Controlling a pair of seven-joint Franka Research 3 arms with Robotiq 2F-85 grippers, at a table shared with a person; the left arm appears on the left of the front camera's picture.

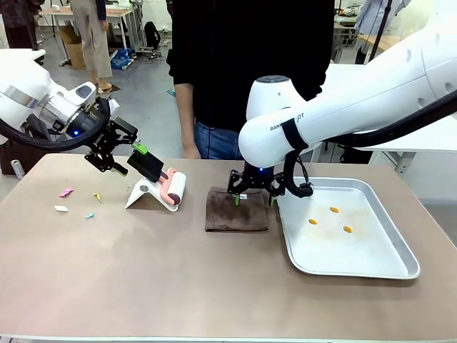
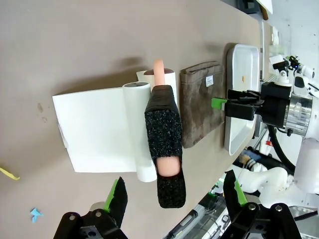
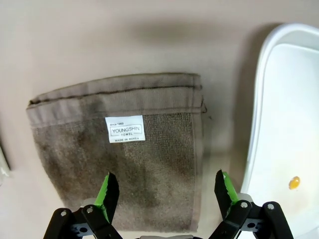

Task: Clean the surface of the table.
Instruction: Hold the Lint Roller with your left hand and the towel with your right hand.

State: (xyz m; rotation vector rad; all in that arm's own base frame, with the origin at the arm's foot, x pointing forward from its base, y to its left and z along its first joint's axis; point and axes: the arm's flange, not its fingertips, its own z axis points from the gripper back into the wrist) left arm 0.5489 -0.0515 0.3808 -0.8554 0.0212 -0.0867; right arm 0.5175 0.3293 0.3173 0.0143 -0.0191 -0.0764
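Your right gripper point(image 3: 164, 177) hangs spread wide over the towel point(image 3: 119, 149) (nothing held). Left gripper point(image 2: 174, 178), also unclamped, straddles the lint roller point(image 2: 163, 127) left of the towel. The table point(image 1: 178, 286) lies underneath. Pinch off-center & the towel bunches, imo.

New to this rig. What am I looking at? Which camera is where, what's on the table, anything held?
Two robot arms share a table with a person standing opposite. The wide picture comes from a fixed camera between the arms; the other two from cameras on each wrist, looking along its green-padded fingers. On the table: paper scraps, a lint roller on a white stand, a brown towel, and a silver tray with three orange bits. The left gripper has its fingers open at the roller's black handle; the right gripper, fingers open, hovers over the towel. Nothing is held.
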